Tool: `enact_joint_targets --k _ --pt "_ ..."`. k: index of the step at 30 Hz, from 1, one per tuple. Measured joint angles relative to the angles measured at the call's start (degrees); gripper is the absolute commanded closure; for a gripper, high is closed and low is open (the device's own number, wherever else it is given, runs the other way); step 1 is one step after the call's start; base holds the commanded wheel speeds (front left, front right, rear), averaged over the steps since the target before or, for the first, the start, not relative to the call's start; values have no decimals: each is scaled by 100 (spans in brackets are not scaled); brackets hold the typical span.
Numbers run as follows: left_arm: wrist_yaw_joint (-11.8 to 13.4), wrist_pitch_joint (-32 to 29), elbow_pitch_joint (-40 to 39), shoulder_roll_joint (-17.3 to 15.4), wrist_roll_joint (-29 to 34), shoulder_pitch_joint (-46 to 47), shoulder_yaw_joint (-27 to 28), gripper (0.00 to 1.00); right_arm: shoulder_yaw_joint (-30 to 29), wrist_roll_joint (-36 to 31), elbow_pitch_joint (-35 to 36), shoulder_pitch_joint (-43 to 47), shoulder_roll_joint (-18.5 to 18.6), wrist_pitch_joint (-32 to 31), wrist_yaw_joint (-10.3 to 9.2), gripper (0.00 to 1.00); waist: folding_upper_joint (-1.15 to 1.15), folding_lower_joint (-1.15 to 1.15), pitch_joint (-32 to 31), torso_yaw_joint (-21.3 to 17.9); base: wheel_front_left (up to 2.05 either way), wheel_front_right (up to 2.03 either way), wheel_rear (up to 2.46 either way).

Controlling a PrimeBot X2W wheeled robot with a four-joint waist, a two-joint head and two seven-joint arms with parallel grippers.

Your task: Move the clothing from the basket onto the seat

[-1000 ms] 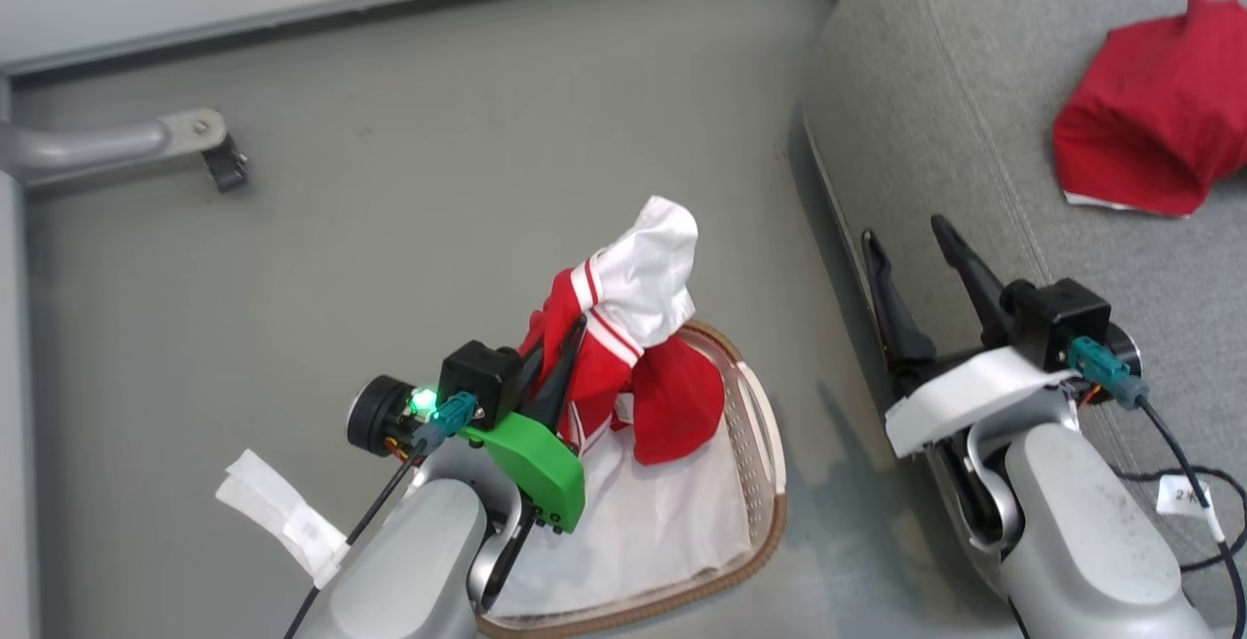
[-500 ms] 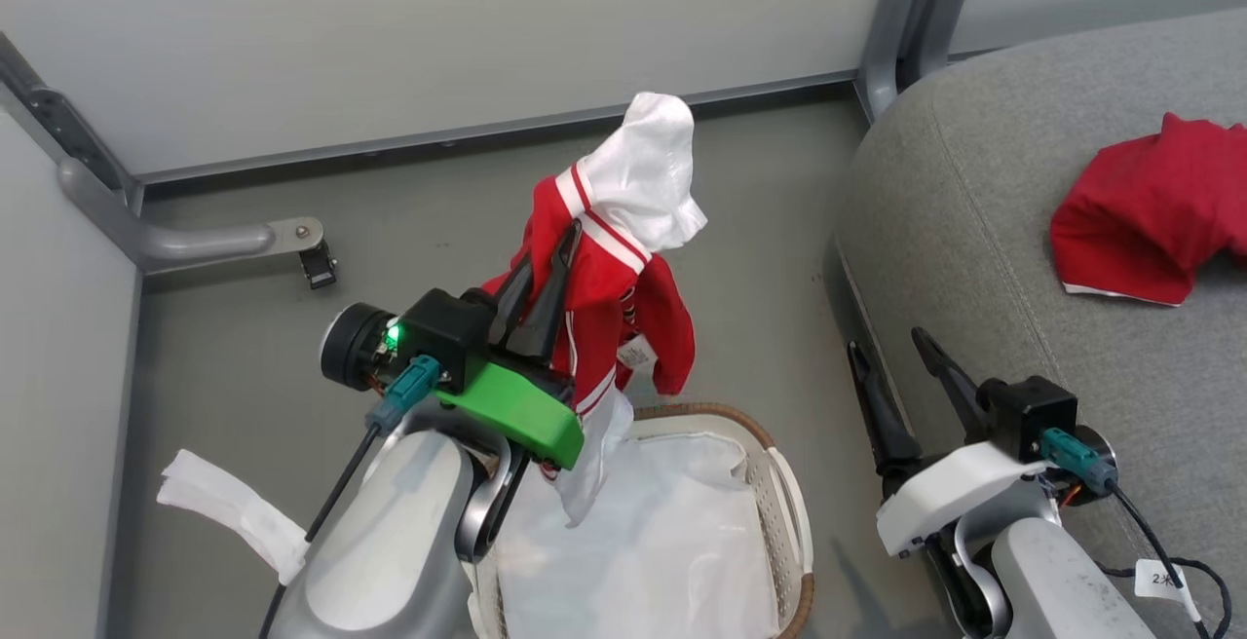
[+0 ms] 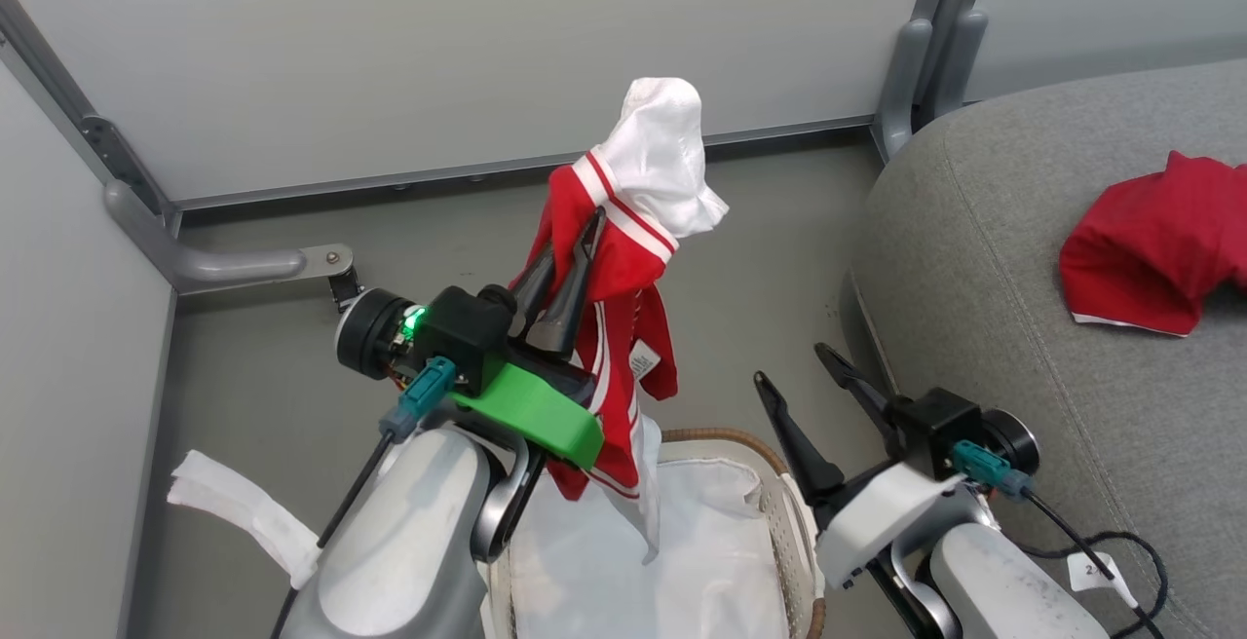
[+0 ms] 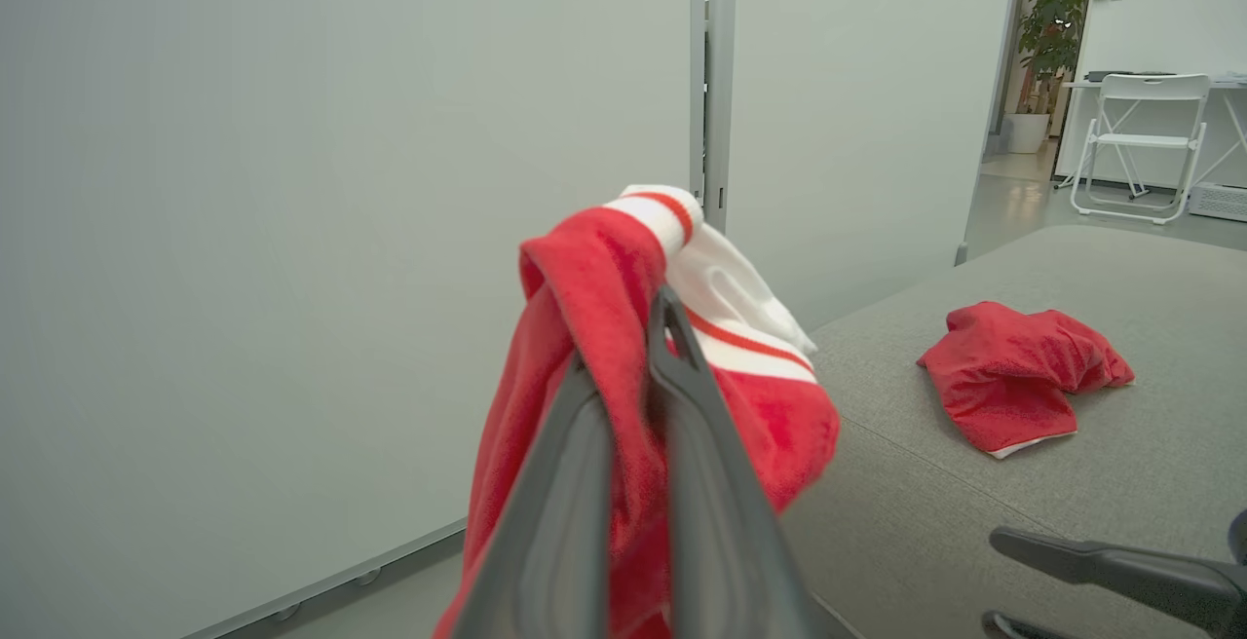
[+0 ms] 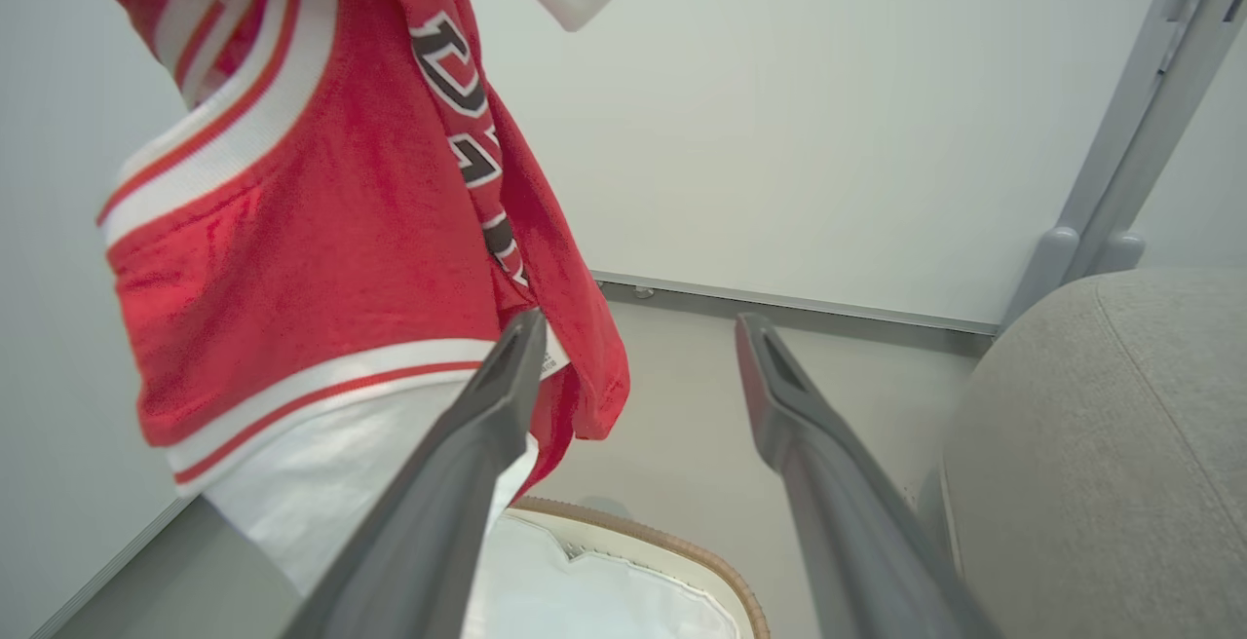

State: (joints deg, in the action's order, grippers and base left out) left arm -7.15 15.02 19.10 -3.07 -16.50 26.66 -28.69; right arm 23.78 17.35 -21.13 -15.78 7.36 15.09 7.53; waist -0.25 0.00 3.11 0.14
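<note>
White liner sheet (image 3: 721, 561) btm centre, grey wall panels (image 3: 438, 45) behind, white folding chair (image 4: 1154, 89) & potted plant (image 4: 1052, 6) in bkgd.

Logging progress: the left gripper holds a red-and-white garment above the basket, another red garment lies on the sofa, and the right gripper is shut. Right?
One thing is wrong: the right gripper is open, fingers spread and empty, as the right wrist view shows. The left gripper does hold the red-and-white garment above the basket, and another red garment lies on the sofa.
</note>
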Motion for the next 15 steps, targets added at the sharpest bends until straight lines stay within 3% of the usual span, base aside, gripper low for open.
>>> enact_joint_targets --k 7,15 --pt "-23 0 -8 12 -66 -27 -391 100 1087 368 -82 -772 321 0 0 0 0 0 -2 132 0 0 0" --pt "-24 0 -153 18 -345 -13 -1061 100 1636 690 -493 -1491 548 0 0 0 0 0 12 383 0 0 0"
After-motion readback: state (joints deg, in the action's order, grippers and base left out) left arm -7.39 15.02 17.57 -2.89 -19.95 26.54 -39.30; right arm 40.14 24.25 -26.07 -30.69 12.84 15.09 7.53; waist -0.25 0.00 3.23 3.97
